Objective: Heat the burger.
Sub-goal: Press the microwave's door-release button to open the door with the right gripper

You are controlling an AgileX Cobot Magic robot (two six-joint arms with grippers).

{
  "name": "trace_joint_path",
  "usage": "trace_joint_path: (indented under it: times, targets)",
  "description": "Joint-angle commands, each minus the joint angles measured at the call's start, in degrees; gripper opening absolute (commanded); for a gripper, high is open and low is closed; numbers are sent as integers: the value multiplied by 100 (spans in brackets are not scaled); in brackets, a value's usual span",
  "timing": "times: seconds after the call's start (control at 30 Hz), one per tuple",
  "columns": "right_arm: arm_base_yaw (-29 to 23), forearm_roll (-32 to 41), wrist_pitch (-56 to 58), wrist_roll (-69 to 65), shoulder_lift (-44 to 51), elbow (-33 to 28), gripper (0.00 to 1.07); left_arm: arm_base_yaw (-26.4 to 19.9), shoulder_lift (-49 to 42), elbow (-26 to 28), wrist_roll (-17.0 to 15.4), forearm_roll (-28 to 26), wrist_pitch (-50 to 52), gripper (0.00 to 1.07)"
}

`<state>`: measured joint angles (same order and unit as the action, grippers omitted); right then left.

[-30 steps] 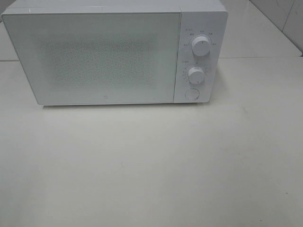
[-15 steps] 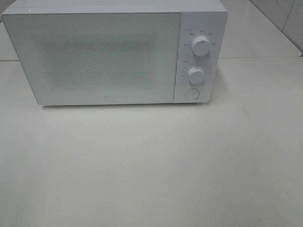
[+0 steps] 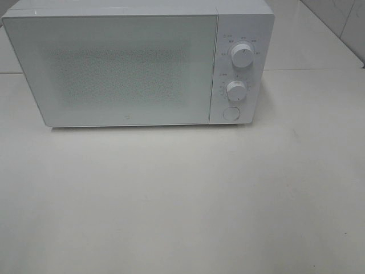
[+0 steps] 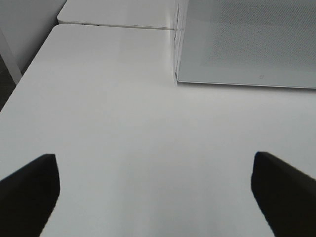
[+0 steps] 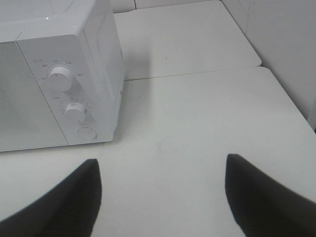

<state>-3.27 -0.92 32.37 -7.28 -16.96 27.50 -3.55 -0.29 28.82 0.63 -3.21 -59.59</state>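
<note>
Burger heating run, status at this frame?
Done: cannot tell. The microwave door is closed and no burger shows in any view; it may be behind the frosted door. In hand: nothing. The left gripper and right gripper are open and empty over the table. Left: if the burger is inside, setting the knobs; if not, everything.

Microwave [image 3: 137,63] on table [image 3: 182,200], toward its rear. Door [image 3: 114,68] left; on the right panel, upper knob [image 3: 242,55] over lower knob [image 3: 235,89] over button [image 3: 230,113].
</note>
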Motion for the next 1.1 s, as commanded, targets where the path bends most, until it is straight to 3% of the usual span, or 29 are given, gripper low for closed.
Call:
trace_joint_path:
  times: [0.03,0.33,0.77,1.1]
  targets:
    - [34,-29,-498,63,-281,-183,69,-11,-97,-17,0,-40,29,98]
    - [34,-23,-1788,-183,-1232,-567,69,-11,-97,-17,0,-40,29,98]
    - [34,-69,-3283,-304,-2447,-596,69,-11,-97,-17,0,-40,29,98]
    - [34,-80,-4675,-304,-3902,-596,69,-11,-97,-17,0,-40,29,98]
